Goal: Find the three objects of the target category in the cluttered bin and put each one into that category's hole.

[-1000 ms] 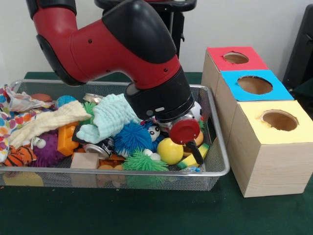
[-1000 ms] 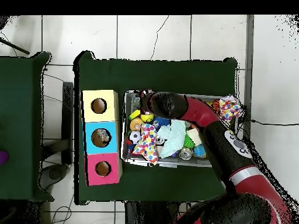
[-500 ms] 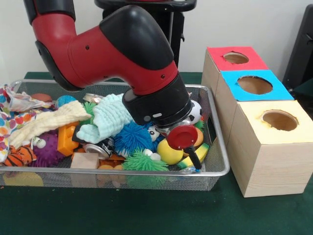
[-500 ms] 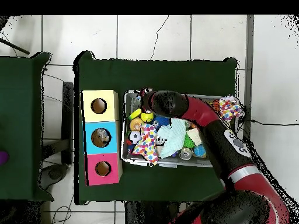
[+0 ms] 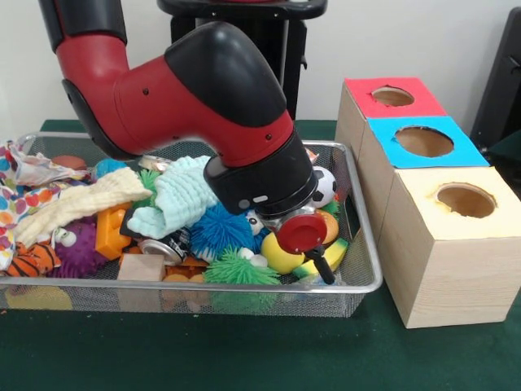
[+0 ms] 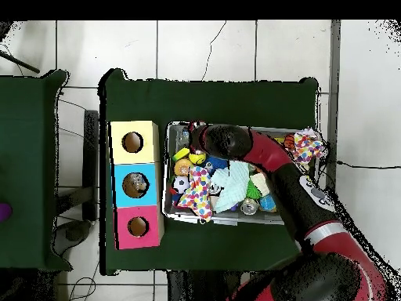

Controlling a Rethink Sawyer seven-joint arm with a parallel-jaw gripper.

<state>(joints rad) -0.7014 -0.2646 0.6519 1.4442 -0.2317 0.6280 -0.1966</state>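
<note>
The wire bin [image 5: 365, 269] holds a jumble of toys, cloths and blocks. My gripper [image 5: 319, 262] hangs low in its right end, by the near rim, just above a yellow ball [image 5: 278, 254] and a yellow-green toy banana. A toy burger [image 5: 328, 227] and a soccer ball [image 5: 326, 186] lie right behind it. The arm's bulk hides whether anything is held. From above, the gripper [image 6: 196, 143] is at the bin's end nearest the yellow box [image 6: 131, 142]. Three wooden boxes stand beside the bin, with holes in red [image 5: 392, 96], blue [image 5: 423, 141] and yellow [image 5: 464, 199] tops.
Also in the bin are a blue spiky ball [image 5: 221, 228], a green spiky ball [image 5: 236, 269], a pale blue cloth [image 5: 183, 195], a yellow cloth [image 5: 77, 204], an orange block [image 5: 110, 232], a wooden block [image 5: 140, 267] and a can [image 5: 163, 247]. A dotted cloth [image 6: 198, 190] drapes across.
The arm's end has sunk a little lower into the bin's right end and shifted slightly toward the near rim. The toys look unmoved.
</note>
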